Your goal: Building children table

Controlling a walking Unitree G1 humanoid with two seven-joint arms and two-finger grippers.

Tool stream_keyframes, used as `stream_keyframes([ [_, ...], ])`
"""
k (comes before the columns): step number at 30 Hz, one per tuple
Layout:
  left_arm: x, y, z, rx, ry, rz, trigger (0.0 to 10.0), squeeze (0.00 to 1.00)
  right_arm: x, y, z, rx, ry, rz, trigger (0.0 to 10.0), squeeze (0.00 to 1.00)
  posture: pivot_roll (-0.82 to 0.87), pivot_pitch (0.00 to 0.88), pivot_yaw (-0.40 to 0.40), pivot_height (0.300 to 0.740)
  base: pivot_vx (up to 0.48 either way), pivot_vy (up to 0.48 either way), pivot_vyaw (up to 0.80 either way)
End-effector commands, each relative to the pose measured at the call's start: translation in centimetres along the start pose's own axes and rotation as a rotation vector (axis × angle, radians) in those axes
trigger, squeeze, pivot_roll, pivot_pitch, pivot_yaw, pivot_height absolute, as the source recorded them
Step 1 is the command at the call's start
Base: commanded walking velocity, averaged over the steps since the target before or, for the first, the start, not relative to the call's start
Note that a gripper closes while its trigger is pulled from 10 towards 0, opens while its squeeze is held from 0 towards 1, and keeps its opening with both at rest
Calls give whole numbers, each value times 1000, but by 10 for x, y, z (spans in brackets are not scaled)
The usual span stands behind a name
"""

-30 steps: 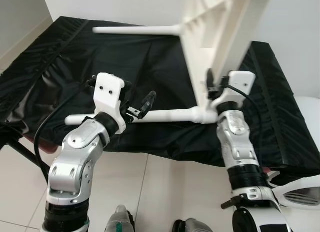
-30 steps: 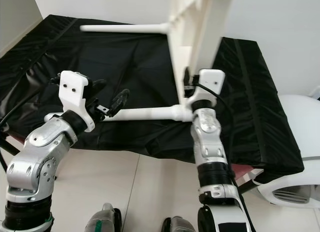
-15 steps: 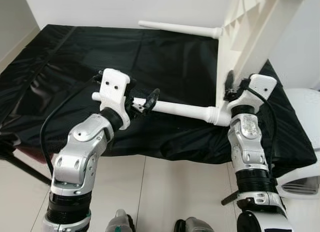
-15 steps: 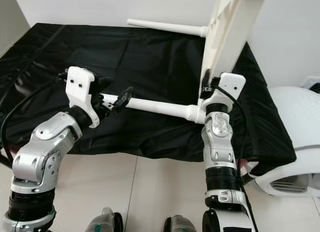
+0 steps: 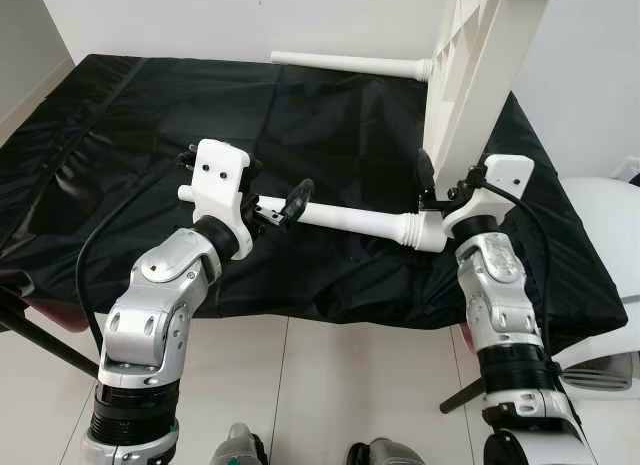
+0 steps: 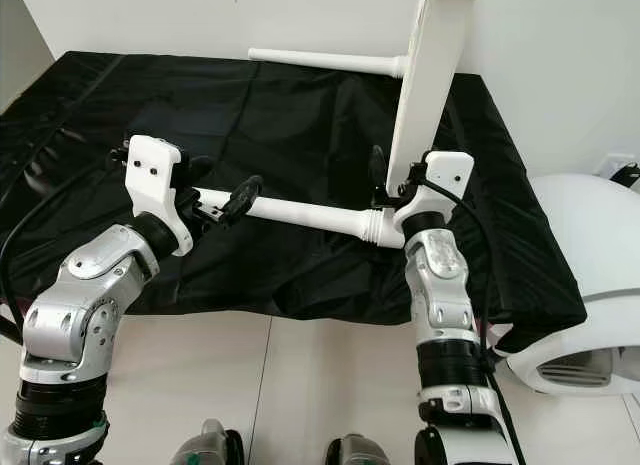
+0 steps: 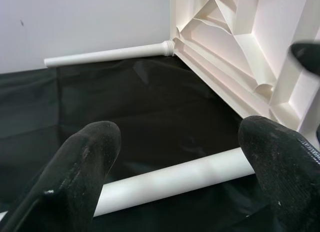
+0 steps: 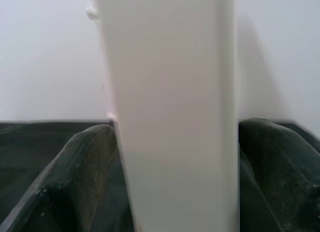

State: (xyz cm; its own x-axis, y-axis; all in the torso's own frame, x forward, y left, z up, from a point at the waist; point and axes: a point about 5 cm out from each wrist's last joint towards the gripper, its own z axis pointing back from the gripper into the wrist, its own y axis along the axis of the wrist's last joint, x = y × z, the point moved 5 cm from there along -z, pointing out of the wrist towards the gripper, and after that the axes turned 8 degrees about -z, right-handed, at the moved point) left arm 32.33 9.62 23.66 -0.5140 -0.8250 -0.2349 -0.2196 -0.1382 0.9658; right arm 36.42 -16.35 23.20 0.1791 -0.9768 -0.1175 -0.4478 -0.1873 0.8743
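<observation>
A white children's table top (image 5: 480, 75) stands on edge over the black cloth. Its ribbed underside (image 7: 235, 52) faces left. Two white legs stick out sideways from it, a far leg (image 5: 350, 63) and a near leg (image 5: 350, 220). My right gripper (image 8: 175, 157) is open around the top's near upright edge, low down, with one finger on each face. My left gripper (image 7: 185, 157) is open around the near leg (image 7: 170, 179), close to its free end. The leg runs between the fingers (image 7: 90, 152), which stand wide apart.
A black cloth (image 5: 150, 115) covers the wide low surface under the table parts and hangs over its front edge. A white rounded appliance (image 5: 610, 235) stands at the right. Pale floor tiles (image 5: 300, 385) lie in front, and a white wall stands behind.
The whole view has shifted. The table top, blurred and tilted a second ago, now stands steadier and more upright in my open right gripper. My left gripper stays around the near leg.
</observation>
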Motion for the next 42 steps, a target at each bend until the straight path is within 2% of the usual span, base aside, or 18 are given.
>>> stream_keyframes([
  [1,-4,2,1,12,27,-35,10000,1000,-6,8,6,40,27,2,10000,1000,-2,46,-29,740,0,0,0],
  [3,-4,2,1,12,28,-50,10000,1000,-7,8,9,41,27,9,10000,1000,-2,46,-29,740,0,0,0],
  [4,-5,2,1,18,27,-53,10000,431,-7,8,12,41,29,12,10000,329,-3,51,-27,740,0,0,0],
  [5,-6,1,2,21,29,-52,10000,0,-8,6,16,38,29,19,10000,0,-4,52,-25,740,0,0,0],
  [7,-6,1,2,24,29,-50,10000,0,-8,5,19,35,30,20,10000,0,-5,52,-24,740,0,0,0],
  [9,-6,-2,2,29,23,-56,10000,0,-6,0,30,22,9,46,10000,0,-5,50,-18,740,0,0,0],
  [18,-8,-17,3,16,49,-56,10000,0,-6,-8,47,12,-23,67,10000,0,-11,45,-11,740,0,0,0],
  [19,-12,-24,3,3,91,-70,10000,0,-7,-10,53,12,-31,91,10000,0,-12,42,-8,740,0,0,0],
  [26,-18,-36,4,-16,168,-66,10000,0,-15,-22,65,-29,0,98,10000,0,-13,40,-9,740,0,0,0],
  [31,-25,-47,9,-37,255,-35,10000,0,-19,-32,75,-63,31,117,10000,0,-7,37,-12,740,0,0,0],
  [33,-30,-53,15,-33,329,-14,10000,0,-22,-37,79,-78,47,118,10000,0,-2,34,-15,740,0,0,0],
  [38,-35,-61,22,-36,394,-9,10000,0,-25,-42,79,-90,55,112,10000,0,7,33,-19,740,0,0,0],
  [42,-37,-72,31,-53,442,30,10000,0,-28,-47,77,-103,72,100,10000,0,22,28,-31,740,0,0,0],
])
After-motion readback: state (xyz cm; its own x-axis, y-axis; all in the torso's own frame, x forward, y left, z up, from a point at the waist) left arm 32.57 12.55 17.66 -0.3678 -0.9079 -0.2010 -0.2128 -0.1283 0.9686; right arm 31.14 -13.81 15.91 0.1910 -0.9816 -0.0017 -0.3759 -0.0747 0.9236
